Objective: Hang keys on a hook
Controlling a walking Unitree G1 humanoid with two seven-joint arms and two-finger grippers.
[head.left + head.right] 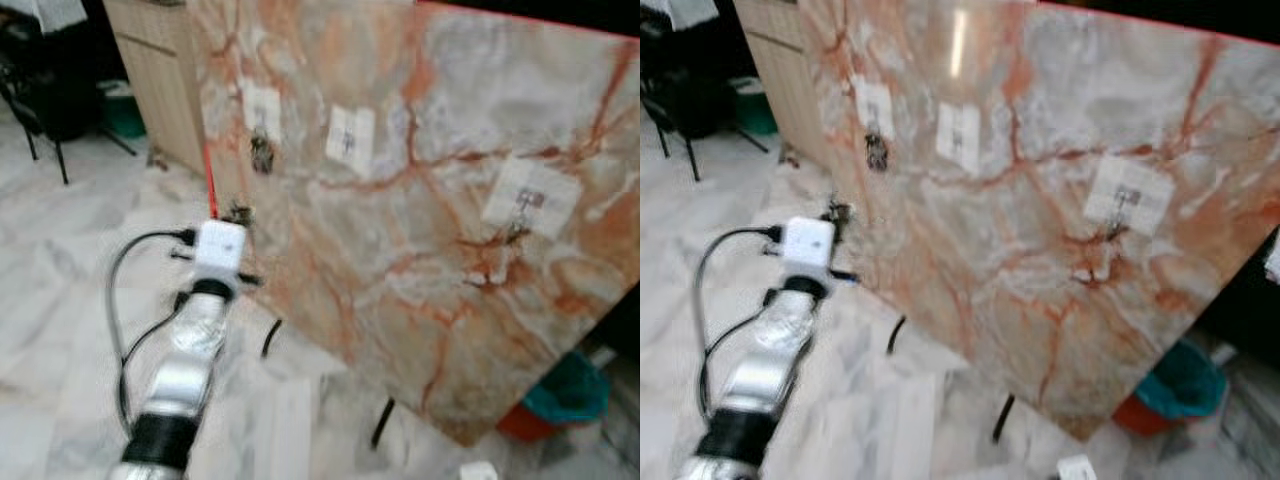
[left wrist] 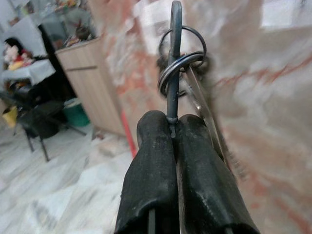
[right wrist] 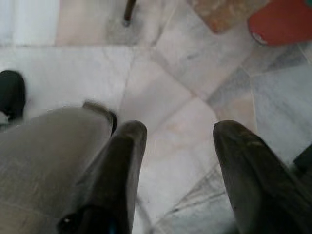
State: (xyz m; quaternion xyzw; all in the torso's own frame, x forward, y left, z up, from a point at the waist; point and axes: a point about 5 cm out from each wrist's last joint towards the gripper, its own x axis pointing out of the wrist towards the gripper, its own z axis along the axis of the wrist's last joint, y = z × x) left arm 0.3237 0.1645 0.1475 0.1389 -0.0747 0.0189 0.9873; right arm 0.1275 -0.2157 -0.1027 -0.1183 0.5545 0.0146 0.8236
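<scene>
Marble-patterned board (image 1: 420,220) leans across the frame's right with 3 white hook pads, and the left gripper (image 2: 174,131), pinched shut on the keys (image 2: 181,63) at center left, reaches forward beside its edge, where blur suggests a swinging ring could miss the nearest hook (image 1: 262,150).

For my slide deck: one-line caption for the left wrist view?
Left hand pinching a key ring shut, raised close to the marble board.

Head cams look down at marble panel (image 1: 420,200) — wrist cams close: left faces panel, right faces floor (image 3: 185,97).
</scene>
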